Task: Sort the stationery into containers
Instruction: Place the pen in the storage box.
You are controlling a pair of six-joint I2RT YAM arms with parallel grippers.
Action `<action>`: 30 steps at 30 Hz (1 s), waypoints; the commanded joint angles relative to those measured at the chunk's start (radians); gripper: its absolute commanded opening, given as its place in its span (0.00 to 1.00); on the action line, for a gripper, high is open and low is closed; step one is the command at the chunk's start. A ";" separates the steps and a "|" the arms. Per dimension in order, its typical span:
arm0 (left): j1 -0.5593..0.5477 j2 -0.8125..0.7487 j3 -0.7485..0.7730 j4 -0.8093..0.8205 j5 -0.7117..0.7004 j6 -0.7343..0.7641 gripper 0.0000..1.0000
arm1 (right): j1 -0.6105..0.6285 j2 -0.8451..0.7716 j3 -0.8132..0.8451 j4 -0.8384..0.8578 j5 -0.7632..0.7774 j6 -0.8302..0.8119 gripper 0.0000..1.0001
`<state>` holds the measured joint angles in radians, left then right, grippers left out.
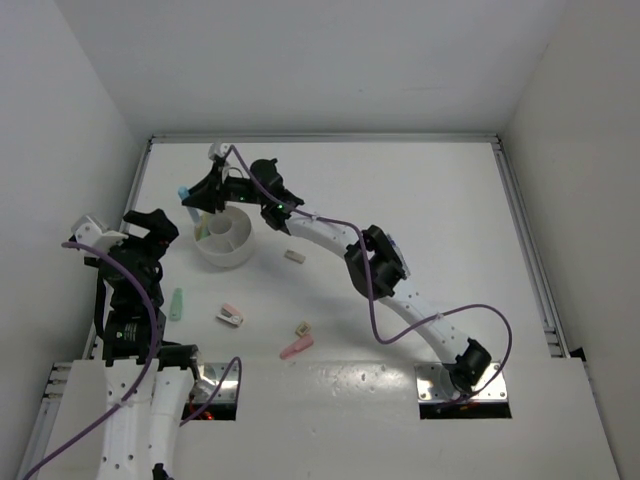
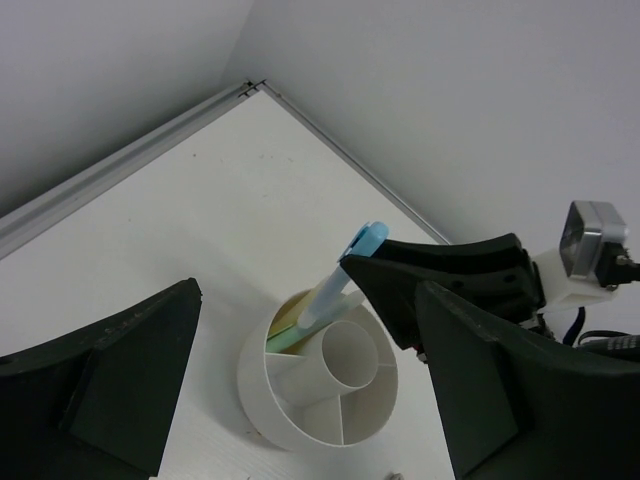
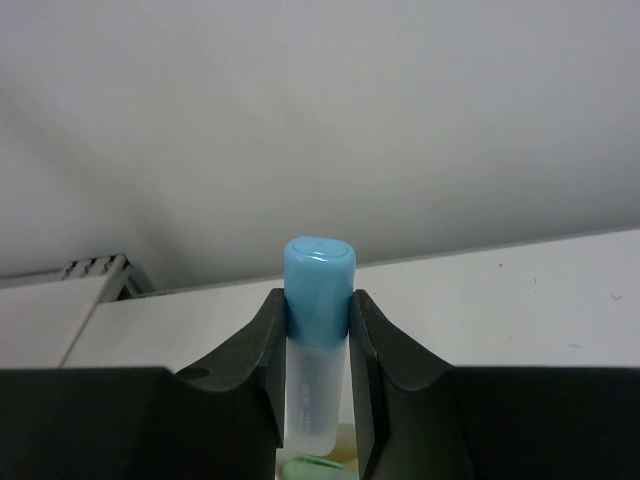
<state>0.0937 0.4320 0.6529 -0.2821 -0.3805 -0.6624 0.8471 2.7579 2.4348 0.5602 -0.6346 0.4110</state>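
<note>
Now the right gripper point(image 3: 318, 305), pinching the blue-capped bottle point(image 3: 318, 265), should lower it straight into the white bowl point(image 2: 262, 405) near the far-left corner before letting go.

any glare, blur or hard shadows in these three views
Top external: even, soft light, shadows faint around the white bowl. Left wrist: the left gripper looms dark and soft-edged up close, the bowl crisp. Right wrist: a small glint on the blue-capped bottle, no motion blur.
</note>
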 commanded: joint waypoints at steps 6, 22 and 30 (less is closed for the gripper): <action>0.012 0.013 0.010 0.035 0.012 0.012 0.94 | 0.006 0.020 0.032 0.090 0.026 -0.064 0.00; 0.012 0.013 0.010 0.035 0.012 0.012 0.94 | 0.015 0.040 -0.065 0.090 -0.013 -0.074 0.00; 0.012 0.013 0.010 0.035 0.012 0.012 0.94 | 0.015 0.031 -0.094 0.090 -0.022 -0.083 0.20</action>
<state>0.0937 0.4423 0.6529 -0.2821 -0.3779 -0.6624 0.8547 2.7991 2.3543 0.6102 -0.6281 0.3576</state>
